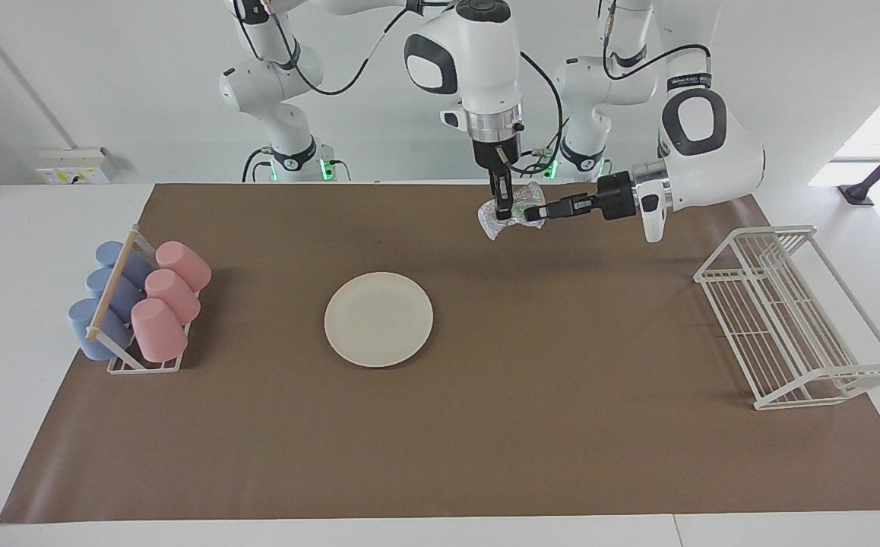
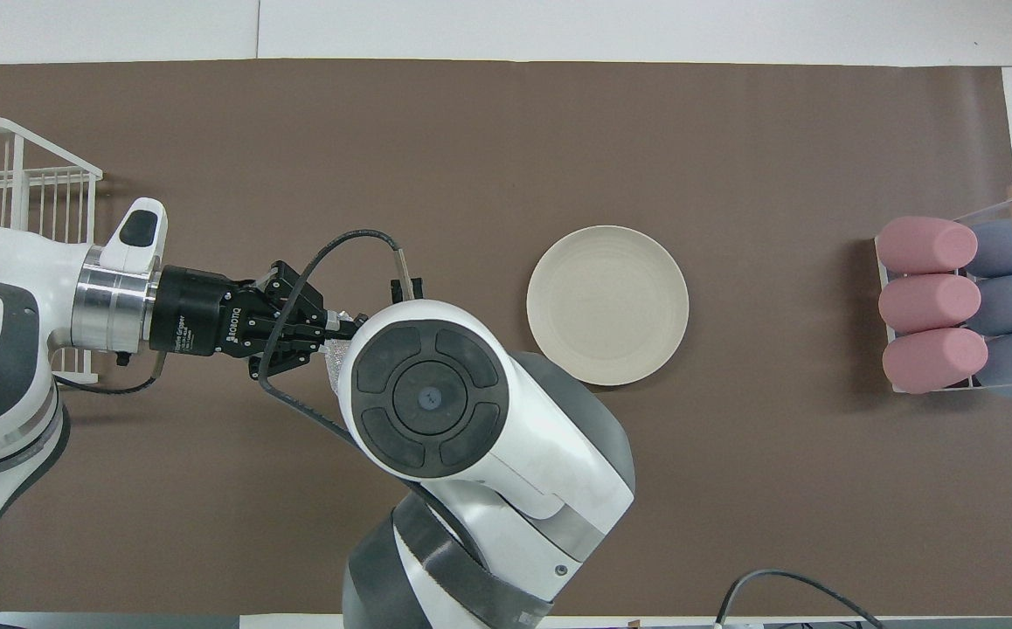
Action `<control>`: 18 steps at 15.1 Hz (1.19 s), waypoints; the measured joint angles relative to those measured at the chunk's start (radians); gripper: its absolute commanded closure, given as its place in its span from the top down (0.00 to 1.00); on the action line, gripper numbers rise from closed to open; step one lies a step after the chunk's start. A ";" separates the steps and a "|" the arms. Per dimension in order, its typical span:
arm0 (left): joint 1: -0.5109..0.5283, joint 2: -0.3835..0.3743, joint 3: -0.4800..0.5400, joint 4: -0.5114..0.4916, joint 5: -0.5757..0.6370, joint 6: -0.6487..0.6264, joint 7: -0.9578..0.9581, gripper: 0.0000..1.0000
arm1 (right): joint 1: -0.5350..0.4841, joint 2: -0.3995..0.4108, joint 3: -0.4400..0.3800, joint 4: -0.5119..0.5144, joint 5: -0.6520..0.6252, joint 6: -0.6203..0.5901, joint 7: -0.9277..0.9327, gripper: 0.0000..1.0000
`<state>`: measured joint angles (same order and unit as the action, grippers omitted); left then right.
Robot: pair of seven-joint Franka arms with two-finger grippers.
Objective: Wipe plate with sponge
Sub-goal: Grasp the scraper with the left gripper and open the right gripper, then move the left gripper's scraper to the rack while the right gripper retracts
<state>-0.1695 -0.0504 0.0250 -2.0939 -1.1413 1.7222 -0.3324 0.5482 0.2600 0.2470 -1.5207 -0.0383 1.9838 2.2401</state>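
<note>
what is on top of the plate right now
Nothing: the plate shows a bare cream face in both views. The sponge is up in the air over the mat, with the right claw and left claw both at it.

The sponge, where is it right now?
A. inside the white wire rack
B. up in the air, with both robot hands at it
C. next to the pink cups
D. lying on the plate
B: the sponge hangs above the brown mat, between the right gripper and left gripper, away from the plate.
</note>
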 measured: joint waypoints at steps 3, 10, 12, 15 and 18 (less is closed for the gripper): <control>0.004 -0.001 0.005 0.003 0.000 -0.006 -0.003 0.00 | -0.031 0.000 0.000 -0.012 0.000 -0.022 -0.134 1.00; 0.005 -0.001 0.011 0.023 0.098 -0.007 -0.006 0.00 | -0.236 -0.057 -0.004 -0.028 -0.007 -0.166 -0.819 1.00; 0.007 0.002 0.013 0.046 0.203 -0.006 -0.011 0.00 | -0.328 -0.097 -0.006 -0.029 -0.007 -0.242 -1.042 1.00; 0.009 0.022 0.017 0.097 0.407 -0.003 -0.031 0.00 | -0.451 -0.158 -0.007 -0.030 -0.007 -0.361 -1.370 1.00; 0.009 0.048 0.017 0.147 0.630 -0.003 -0.041 0.00 | -0.561 -0.189 -0.008 -0.032 0.009 -0.441 -1.706 1.00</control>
<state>-0.1602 -0.0028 0.0424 -1.9467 -0.5116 1.7191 -0.3730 -0.0126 0.0713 0.2391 -1.5532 -0.0289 1.5431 0.5343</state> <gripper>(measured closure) 0.943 0.000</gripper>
